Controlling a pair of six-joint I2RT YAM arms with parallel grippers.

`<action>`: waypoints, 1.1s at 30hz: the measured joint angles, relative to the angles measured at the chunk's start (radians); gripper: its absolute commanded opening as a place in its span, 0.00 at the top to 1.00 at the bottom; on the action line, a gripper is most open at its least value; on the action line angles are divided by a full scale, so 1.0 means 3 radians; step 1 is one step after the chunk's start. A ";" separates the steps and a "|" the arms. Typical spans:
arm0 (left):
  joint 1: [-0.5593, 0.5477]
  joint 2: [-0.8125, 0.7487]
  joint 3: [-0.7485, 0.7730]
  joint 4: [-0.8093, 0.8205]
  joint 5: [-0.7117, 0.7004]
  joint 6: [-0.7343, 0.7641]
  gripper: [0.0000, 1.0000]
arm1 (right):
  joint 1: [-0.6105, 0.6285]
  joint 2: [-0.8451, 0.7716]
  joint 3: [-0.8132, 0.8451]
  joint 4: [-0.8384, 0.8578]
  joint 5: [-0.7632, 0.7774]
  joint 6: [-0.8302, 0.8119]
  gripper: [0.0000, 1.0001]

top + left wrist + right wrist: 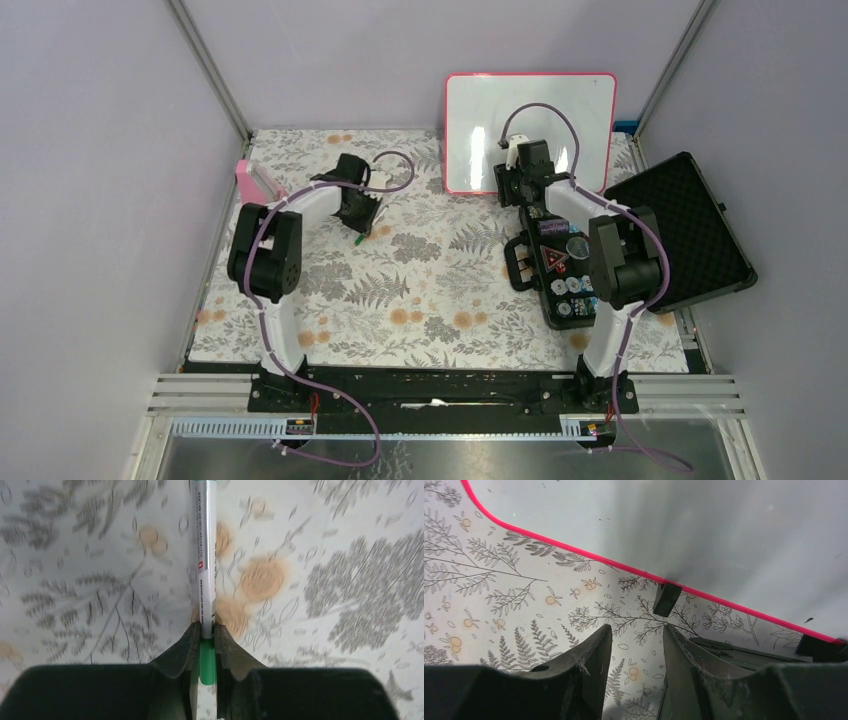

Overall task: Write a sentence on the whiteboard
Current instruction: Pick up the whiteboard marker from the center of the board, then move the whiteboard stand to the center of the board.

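Glossy white whiteboard (480,110), pink-rimmed — left tool (206,627) pinches a slim silver-green marker (205,555).

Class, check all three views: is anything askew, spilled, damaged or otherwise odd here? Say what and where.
Nothing is spilled or broken. Only small things: the whiteboard carries a few dark specks, and the open case at the right lies at a slant.
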 measured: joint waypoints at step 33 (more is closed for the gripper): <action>0.0521 -0.1047 -0.1102 -0.0481 0.0116 0.0403 1.00 | -0.0005 0.0572 0.0340 0.0074 0.0315 -0.0015 0.69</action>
